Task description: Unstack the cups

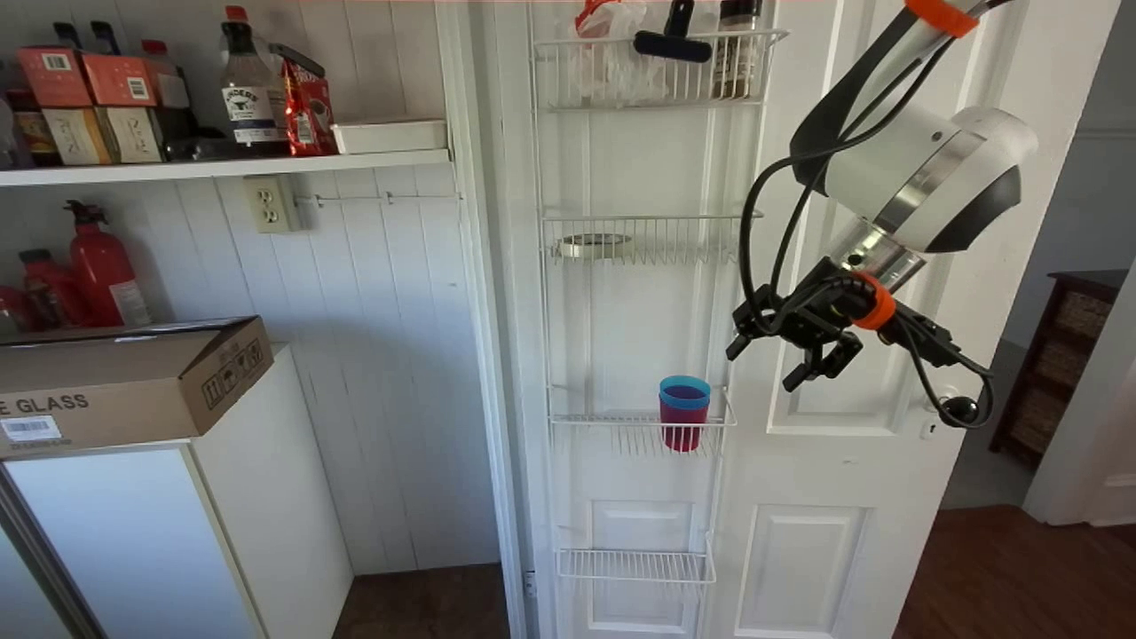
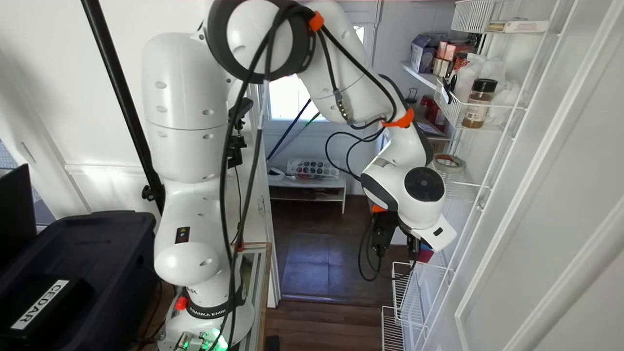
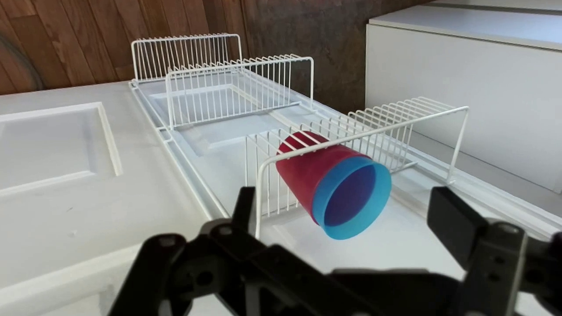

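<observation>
Carton (image 1: 115,390) reads "E GLASS", white label (image 2: 40,304) "CEDAR", each legible only in an exterior view. End effector (image 3: 344,206): released, jaws apart. Blue tumbler (image 3: 351,197) nests in magenta tumbler (image 3: 304,177).

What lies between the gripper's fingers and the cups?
In the wrist view, with the gripper open, wires of the white basket show between the picture-left finger and the cups; on the picture-right side, the stretch looks bare.

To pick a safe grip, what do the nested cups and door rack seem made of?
Blue cup: probably translucent plastic; its interior looks purple inside pink. Pink cup: likely satin plastic, smooth, softly shaded. White rack: perhaps coated metal, given slim bent wires.
</observation>
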Motion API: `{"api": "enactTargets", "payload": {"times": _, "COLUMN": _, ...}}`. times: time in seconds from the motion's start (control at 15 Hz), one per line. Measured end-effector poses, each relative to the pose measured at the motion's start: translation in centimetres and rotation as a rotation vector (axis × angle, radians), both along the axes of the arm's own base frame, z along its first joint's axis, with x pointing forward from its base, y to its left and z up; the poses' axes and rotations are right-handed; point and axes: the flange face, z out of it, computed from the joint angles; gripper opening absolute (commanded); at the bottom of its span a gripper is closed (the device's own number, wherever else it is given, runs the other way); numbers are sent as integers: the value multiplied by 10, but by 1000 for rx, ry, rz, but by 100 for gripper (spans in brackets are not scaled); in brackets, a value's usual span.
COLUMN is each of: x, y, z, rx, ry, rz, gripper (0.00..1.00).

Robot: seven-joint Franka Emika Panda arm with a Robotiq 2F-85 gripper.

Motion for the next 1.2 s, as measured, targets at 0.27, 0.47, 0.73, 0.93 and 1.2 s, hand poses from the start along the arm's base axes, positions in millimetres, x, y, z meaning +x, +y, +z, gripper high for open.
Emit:
{"api": "enactTargets", "payload": {"times": 0.27, "x": 21, "y": 10, "z": -30, "rx": 8, "ry": -4, "rz": 28, "gripper": 96}}
{"api": "enactTargets", "payload": {"times": 0.47, "x": 36, "y": 14, "z": -47, "rx": 5, "ry": -5, "rz": 44, "gripper": 68}}
{"api": "enactTargets", "payload": {"times": 0.73, "x": 49, "y": 18, "z": -55, "rx": 6, "ry": -9, "rz": 49, "gripper": 63}}
{"api": "enactTargets", "payload": {"times": 0.93, "x": 51, "y": 16, "z": -55, "rx": 5, "ry": -11, "rz": 45, "gripper": 69}}
{"api": "enactTargets", "payload": {"times": 1.2, "x": 51, "y": 15, "z": -55, "rx": -3, "ry": -14, "rz": 41, "gripper": 100}}
